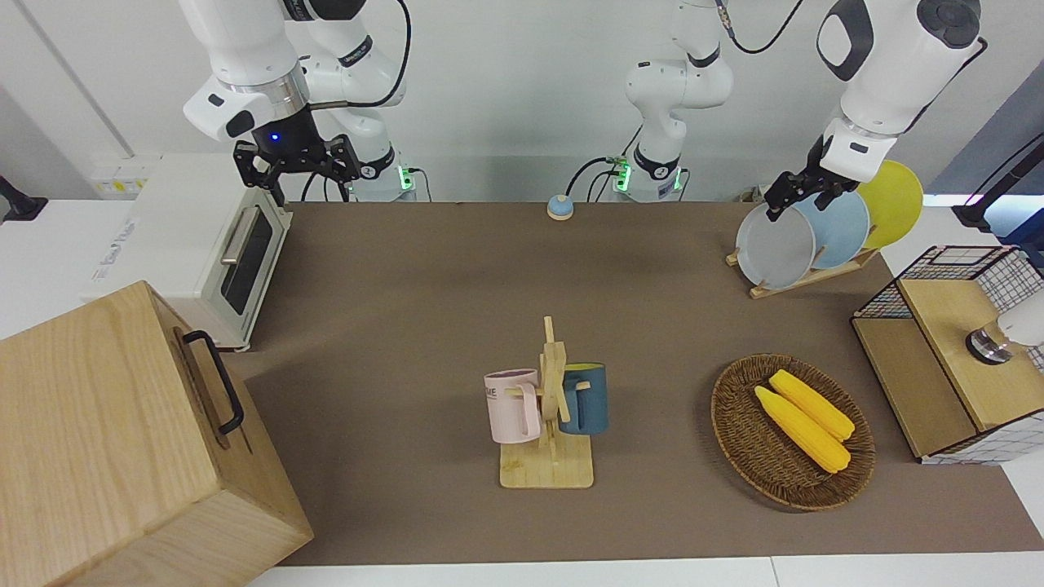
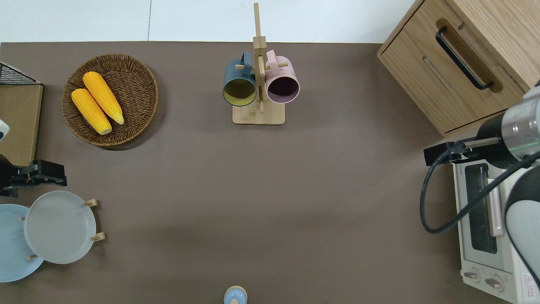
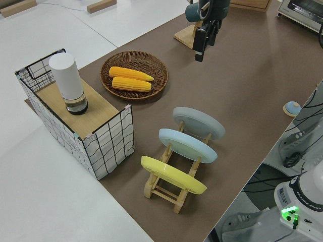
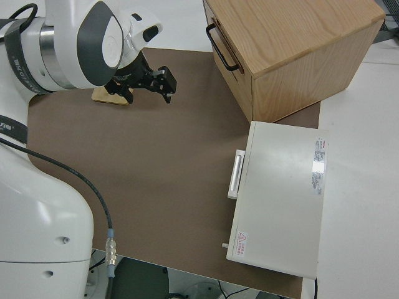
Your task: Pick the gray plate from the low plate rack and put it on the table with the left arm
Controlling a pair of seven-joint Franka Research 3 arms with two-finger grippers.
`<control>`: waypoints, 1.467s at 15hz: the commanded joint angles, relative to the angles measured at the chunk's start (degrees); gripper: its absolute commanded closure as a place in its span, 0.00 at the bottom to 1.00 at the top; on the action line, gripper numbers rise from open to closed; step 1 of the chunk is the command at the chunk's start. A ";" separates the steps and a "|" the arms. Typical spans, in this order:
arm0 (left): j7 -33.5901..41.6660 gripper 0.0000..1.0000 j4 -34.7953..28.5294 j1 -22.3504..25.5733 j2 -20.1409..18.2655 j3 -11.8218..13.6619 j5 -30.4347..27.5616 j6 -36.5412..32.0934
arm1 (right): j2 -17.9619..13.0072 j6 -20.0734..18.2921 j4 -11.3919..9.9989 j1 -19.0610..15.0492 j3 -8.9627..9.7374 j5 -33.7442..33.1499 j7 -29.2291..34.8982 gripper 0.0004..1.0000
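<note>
Left gripper [image 1: 781, 198] up in the air above the plate rack, still clear of the gray plate [image 1: 775, 247]; whether spread, pressed together or pinching, cannot tell. Gray plate standing tilted in the low plate rack [image 1: 803, 280], at the slot farthest from the robots, with a light-blue plate [image 1: 840, 228] and a yellow plate [image 1: 893, 202] in the slots nearer to them. Right arm parked. Two corn cobs [image 1: 803, 418] lying side by side in a wicker basket [image 1: 738, 432]. All three plates seen edge-on only from the left side view. Bare brown table [image 2: 270, 190] open between rack and mug stand [image 2: 258, 114].
</note>
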 commanded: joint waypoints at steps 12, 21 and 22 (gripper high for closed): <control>-3.54 0.01 -14.82 0.12 2.68 1.81 19.79 0.48 | -0.15 -0.81 0.51 -1.15 0.98 -0.08 0.69 0.02; -3.98 0.86 -16.50 0.64 3.47 2.60 20.59 1.10 | -0.07 -0.81 0.51 -1.06 0.98 -0.08 0.69 0.02; -3.98 0.95 -16.50 0.64 3.47 2.78 20.59 1.10 | -0.15 -0.81 0.51 -1.06 0.98 -0.08 0.69 0.02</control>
